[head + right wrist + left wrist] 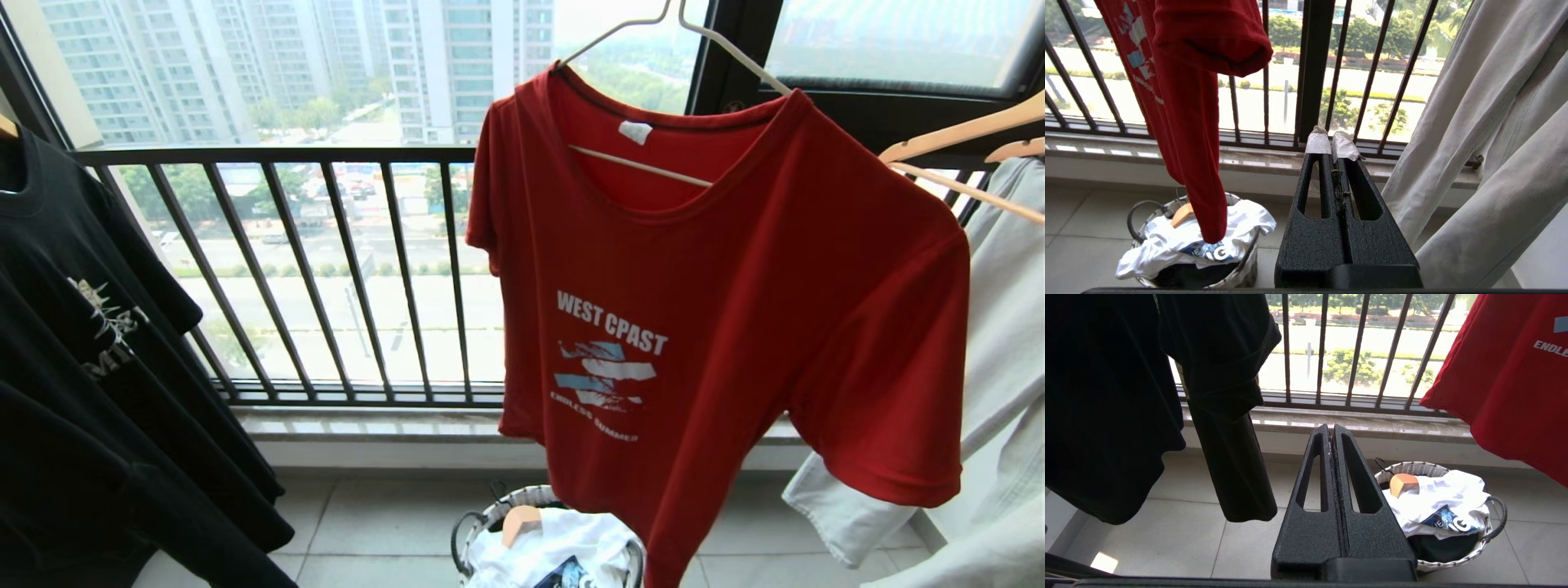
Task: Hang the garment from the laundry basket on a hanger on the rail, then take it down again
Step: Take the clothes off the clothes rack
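Your left end effector and right end effector hang low, level, pinched together, empty. The garment hangs on the hanger above the laundry basket.

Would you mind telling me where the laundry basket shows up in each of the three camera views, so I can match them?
Head view: the laundry basket sits at the bottom edge, centre, partly behind the red T-shirt's hem.
Left wrist view: lower right, on the floor tiles beside the left gripper.
Right wrist view: lower left, beneath the hanging red shirt.
Shared landmark: the white garment with the tan wooden hanger poking out of the basket.
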Available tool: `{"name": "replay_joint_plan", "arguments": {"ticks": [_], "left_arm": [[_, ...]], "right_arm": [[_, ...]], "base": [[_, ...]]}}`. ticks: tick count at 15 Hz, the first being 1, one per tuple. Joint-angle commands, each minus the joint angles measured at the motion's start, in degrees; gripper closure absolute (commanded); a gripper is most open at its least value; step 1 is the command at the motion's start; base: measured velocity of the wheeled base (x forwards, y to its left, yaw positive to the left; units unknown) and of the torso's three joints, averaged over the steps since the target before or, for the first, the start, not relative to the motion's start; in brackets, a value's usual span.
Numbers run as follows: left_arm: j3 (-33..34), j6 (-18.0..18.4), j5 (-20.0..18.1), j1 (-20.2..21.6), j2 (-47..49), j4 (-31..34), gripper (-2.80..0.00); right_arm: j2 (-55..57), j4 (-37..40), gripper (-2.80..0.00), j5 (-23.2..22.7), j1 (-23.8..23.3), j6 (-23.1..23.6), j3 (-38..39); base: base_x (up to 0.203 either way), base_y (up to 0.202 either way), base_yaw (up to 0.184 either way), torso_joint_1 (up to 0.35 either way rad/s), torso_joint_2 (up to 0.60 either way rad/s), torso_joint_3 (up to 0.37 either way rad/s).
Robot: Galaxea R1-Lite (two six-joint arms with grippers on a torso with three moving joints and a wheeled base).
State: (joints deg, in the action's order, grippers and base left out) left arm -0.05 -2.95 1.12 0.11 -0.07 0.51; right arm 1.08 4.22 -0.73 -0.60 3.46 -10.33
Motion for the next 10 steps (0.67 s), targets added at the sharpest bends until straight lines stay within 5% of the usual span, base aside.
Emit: {"name": "replay_joint_plan", "arguments": {"ticks": [1, 7, 10], "left_arm": [[-0.04, -0.04, 0.02, 0.02, 0.07, 0.02, 0.00], [-0.04, -0.04, 0.02, -0.02, 0.07, 0.02, 0.00], [0.04, -0.04, 0.02, 0.07, 0.07, 0.02, 0.00]], "right_arm": [[4.39, 1.38, 0.00, -0.33, -0.02, 0.10, -5.30], [25.94, 4.39, 0.00, -5.19, -0.02, 0.16, -28.73], [36.75, 10.07, 0.00, -12.80, -0.02, 0.15, -42.78]], "base": [[0.000, 0.000, 0.000, 0.000, 0.00, 0.000], [0.000, 0.000, 0.000, 0.000, 0.00, 0.000], [0.000, 0.000, 0.000, 0.000, 0.00, 0.000]]}}
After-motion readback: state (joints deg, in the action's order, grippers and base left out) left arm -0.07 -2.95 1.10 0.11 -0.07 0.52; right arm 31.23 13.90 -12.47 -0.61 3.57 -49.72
